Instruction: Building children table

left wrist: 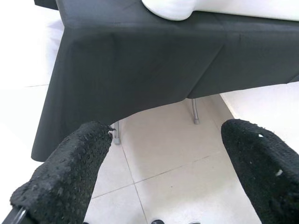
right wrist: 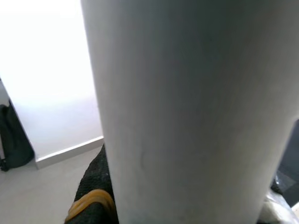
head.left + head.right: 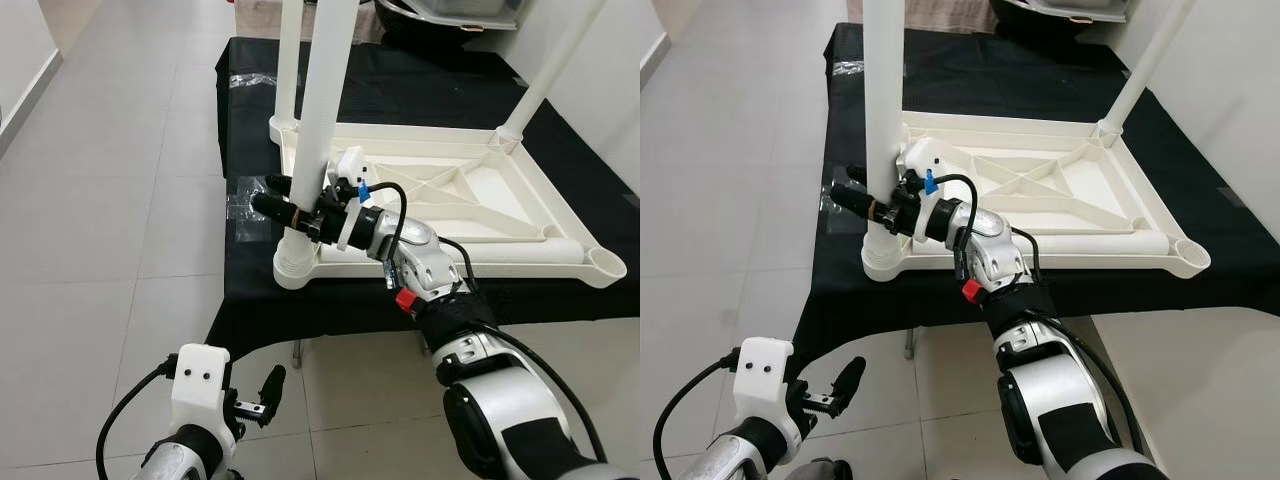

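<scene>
The left pincer [image 3: 268, 393] hung low over the floor [image 3: 90, 300], fingers spread apart. On the black-draped tabletop [image 3: 250, 300], the upturned white children's table [image 3: 450, 200] lay near the front edge — the right pincer [image 3: 285, 200] clenched around the upright leg [image 3: 325, 100] at its front-left corner.

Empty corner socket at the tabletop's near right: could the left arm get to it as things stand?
Probably not. The left gripper hangs low, below the black table's edge on the left; the socket is at the far right, with the right arm across the way, gripping the leg.
</scene>
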